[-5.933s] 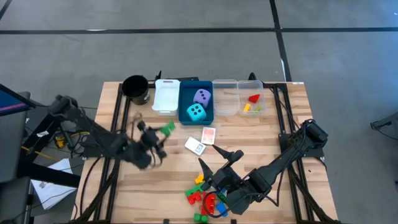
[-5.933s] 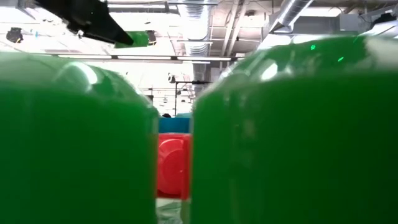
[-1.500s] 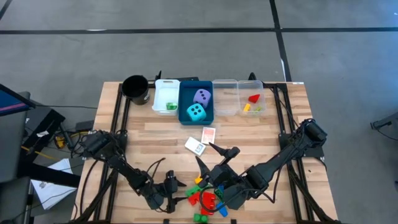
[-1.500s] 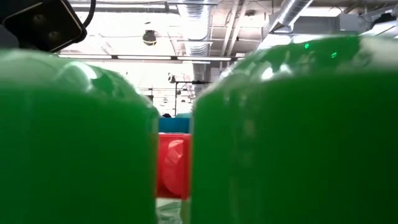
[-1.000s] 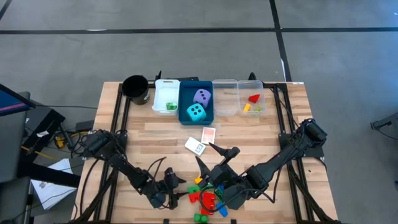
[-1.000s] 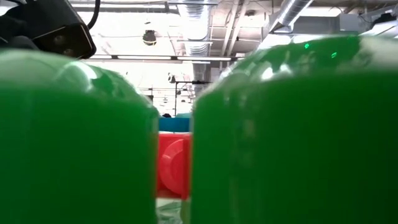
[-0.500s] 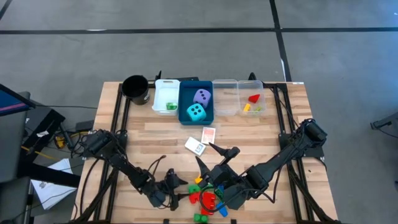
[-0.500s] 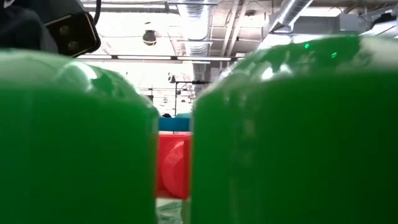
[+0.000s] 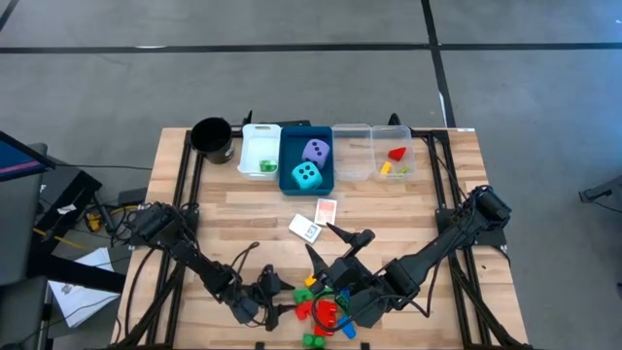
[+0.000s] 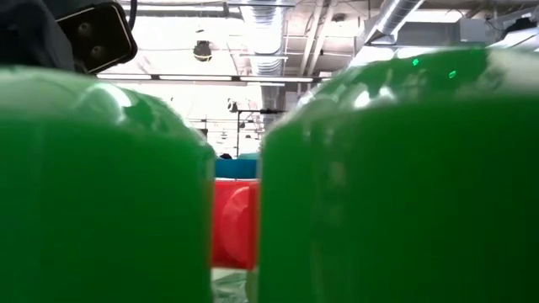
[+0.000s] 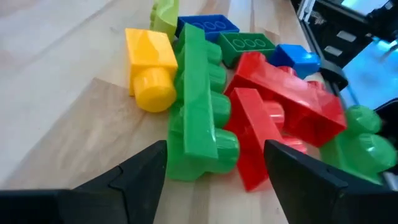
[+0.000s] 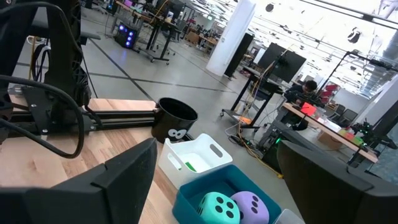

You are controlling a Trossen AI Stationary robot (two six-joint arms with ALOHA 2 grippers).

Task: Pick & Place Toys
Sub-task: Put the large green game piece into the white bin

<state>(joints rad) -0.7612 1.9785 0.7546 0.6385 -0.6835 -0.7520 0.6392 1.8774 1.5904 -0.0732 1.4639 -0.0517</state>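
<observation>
A pile of small bricks (image 9: 324,306) lies at the table's near edge. In the left wrist view it shows a long green brick (image 11: 199,115), a yellow one (image 11: 149,65), red ones (image 11: 280,106) and blue ones (image 11: 297,57). My left gripper (image 9: 280,292) is low at the pile's left side and open. Its fingertips (image 11: 155,155) stand on either side of the green brick's near end without touching it. My right gripper (image 9: 328,245) hangs open above the pile. Two card packs (image 9: 316,219) lie mid-table. The cyan die (image 9: 306,175) and the lavender die (image 9: 315,150) sit in the blue tray (image 9: 288,156).
Along the far edge stand a black cup (image 9: 212,138), a white tray (image 9: 255,146) holding a green brick (image 9: 268,167), the blue tray, and two clear trays (image 9: 374,146) with red and yellow pieces. A green brick (image 10: 396,185) right in front of the low camera blocks that view.
My left gripper has moved down and across from mid-table to the pile and opened wider. The bricks and my right gripper have kept still.
</observation>
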